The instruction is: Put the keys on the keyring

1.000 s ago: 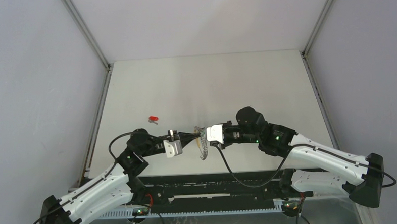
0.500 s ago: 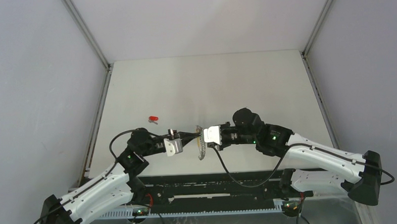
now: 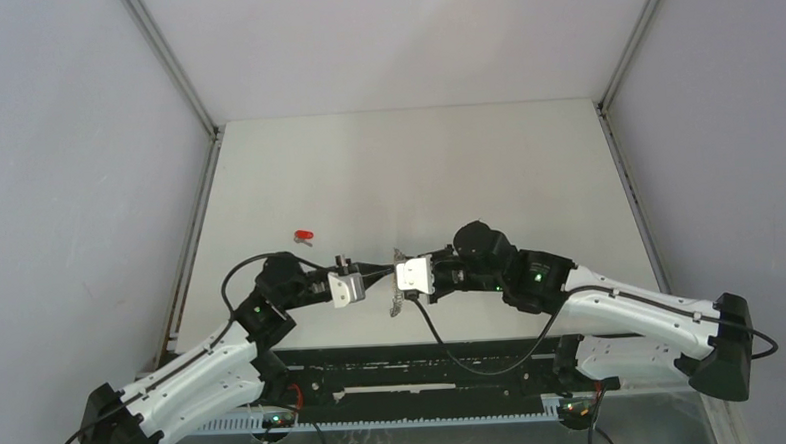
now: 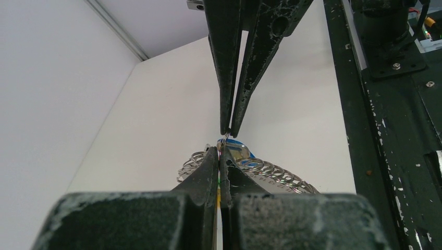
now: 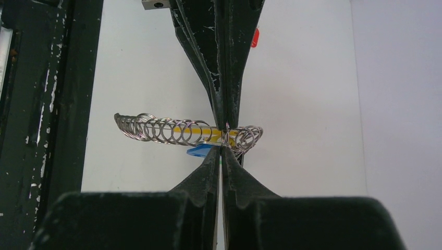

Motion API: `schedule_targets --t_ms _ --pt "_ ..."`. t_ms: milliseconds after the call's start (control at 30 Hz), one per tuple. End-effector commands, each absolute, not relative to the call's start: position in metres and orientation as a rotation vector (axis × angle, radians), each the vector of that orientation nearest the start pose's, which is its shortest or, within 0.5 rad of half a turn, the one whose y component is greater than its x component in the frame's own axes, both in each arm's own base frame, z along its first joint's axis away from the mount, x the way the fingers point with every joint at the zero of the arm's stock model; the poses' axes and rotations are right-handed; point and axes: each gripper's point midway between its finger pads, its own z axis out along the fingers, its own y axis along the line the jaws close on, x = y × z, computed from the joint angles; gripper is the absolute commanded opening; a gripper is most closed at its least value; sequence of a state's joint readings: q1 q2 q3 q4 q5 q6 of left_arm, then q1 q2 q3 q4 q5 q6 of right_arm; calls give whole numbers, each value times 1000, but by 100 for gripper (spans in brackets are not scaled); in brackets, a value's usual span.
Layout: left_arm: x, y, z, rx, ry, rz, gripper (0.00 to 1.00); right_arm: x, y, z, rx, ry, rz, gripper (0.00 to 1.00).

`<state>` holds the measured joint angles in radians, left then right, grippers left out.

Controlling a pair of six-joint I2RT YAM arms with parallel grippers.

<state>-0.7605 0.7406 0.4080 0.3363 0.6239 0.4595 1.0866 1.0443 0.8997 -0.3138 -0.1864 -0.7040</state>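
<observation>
The keyring (image 5: 225, 136), a thin ring with a yellow tab (image 5: 194, 130) and a looped silvery chain (image 5: 151, 128), hangs between both grippers above the table. My left gripper (image 4: 219, 152) is shut on the keyring at the yellow tab. My right gripper (image 5: 222, 149) is shut on the thin ring, tip to tip with the left. The blue-headed key (image 5: 200, 151) hangs at the ring; I cannot tell whether it is threaded on. It also shows in the left wrist view (image 4: 241, 149). The red-headed key (image 3: 303, 234) lies on the table, left of both grippers (image 3: 379, 272) (image 3: 391, 271).
The chain (image 3: 398, 302) dangles below the meeting point, near the table's front edge. The black base rail (image 3: 425, 356) runs along the near edge. Grey walls and metal posts close the table on the left, right and back.
My right arm has moved a little left, but the meeting point and the hanging chain have barely moved. The left gripper has barely moved. The red key has not moved.
</observation>
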Motion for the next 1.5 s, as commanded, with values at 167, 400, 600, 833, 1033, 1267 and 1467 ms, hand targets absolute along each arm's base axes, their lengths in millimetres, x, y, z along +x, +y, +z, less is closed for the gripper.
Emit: schedule_targets --t_ms 167,400,600,833,1033,1267,1467 --pt "171 -274 258 1240 985 -693 0 157 325 243 -1677 1115 364 0" --pt "179 -273 259 1212 1040 -676 0 157 324 242 -1691 1110 323 0" --pt "183 -272 262 1186 1072 -676 0 158 325 236 -1716 1111 265 0" --pt "185 -268 269 1139 1069 -671 0 163 323 227 -1731 1139 215 0" --pt "179 -267 278 1097 1014 -699 0 167 320 223 -1705 1164 225 0" --pt "170 -272 289 1065 940 -767 0 164 328 231 -1643 1142 322 0" --pt "171 -268 290 1037 921 -759 0 162 314 254 -1554 1158 380 18"
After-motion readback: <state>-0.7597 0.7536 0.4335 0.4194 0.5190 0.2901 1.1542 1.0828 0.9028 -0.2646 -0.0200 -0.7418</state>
